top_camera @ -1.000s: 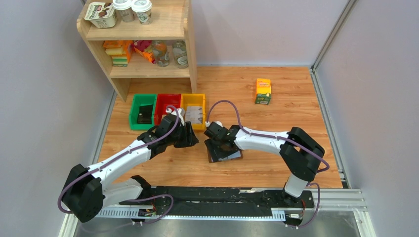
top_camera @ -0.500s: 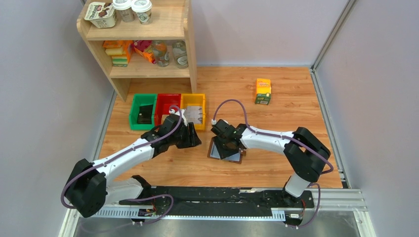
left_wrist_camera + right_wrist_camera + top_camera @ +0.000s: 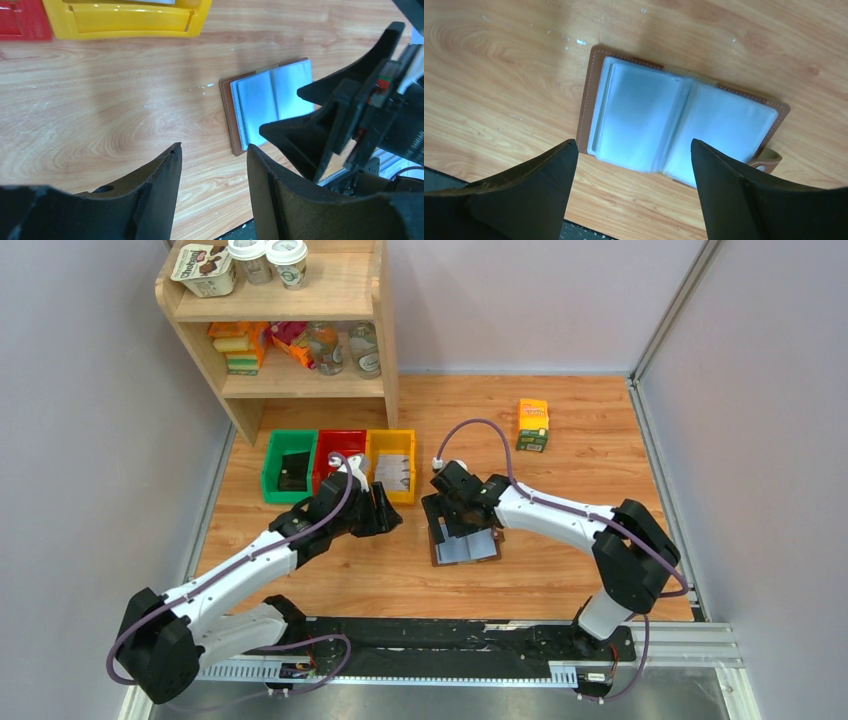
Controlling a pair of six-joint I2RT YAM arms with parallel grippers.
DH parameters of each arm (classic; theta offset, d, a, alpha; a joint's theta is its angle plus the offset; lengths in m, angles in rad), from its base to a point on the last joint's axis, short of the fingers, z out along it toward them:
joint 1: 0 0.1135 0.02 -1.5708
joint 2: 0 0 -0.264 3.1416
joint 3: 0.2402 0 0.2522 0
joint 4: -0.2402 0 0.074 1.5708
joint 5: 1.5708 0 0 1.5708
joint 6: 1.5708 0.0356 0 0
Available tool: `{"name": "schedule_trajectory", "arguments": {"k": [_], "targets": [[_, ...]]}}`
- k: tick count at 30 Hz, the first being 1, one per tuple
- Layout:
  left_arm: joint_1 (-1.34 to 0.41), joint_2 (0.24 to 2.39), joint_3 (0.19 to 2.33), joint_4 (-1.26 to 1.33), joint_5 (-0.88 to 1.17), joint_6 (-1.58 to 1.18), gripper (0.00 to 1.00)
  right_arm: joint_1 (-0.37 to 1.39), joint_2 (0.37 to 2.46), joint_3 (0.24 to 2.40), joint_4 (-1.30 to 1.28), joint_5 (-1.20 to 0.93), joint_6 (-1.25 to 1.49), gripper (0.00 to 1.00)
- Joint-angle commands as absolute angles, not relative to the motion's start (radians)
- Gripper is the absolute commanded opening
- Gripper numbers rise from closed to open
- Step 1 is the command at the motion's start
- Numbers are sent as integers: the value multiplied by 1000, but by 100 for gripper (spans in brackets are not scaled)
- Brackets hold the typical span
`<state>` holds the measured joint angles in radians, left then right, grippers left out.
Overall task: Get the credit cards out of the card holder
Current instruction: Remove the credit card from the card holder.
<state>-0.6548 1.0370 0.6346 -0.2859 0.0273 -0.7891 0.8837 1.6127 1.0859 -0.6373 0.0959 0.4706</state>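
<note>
Top external: R end effector [image 3: 463,532] over card holder [image 3: 470,551]; bins [image 3: 341,434], carton [image 3: 532,425] apart.

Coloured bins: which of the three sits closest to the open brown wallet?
The yellow bin, at the right end of the row; the red bin and green bin lie farther left from the card holder.

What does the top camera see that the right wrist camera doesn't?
Only the top view shows the shelf, the green bin, red bin, yellow bin, the carton and the left gripper. Only the right wrist view shows that the card holder's facing sleeves look empty. Both show the holder lying open on the table, with the open right gripper over it.
</note>
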Motion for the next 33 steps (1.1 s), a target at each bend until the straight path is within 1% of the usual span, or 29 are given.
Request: {"name": "schedule_trajectory", "arguments": {"k": [1,8,13,17,23,26,29,33], "targets": [[-660,991,647,-316,-28,-801,59,873,1663,1132,-617,107,459,85],[-660,1011,652,-313,-6,-801,59,873,1733,1149,-609,94,459,85],[-660,1032,653,-302,15,-801,59,873,1776,1146,-612,95,456,83],[-660,1037,653,-299,23,-804,59,873,1790,1118,-603,89,446,68],[-660,1031,653,-302,32,-808,59,885,1758,1085,-534,-41,402,41],[-660,1023,647,-307,37,-815,59,902,1750,1104,-526,-72,376,32],[-660,1020,640,-302,46,-822,59,908,1753,1120,-534,-63,376,27],[-660,1052,643,-275,72,-833,59,907,1752,1124,-558,0,388,25]]}}
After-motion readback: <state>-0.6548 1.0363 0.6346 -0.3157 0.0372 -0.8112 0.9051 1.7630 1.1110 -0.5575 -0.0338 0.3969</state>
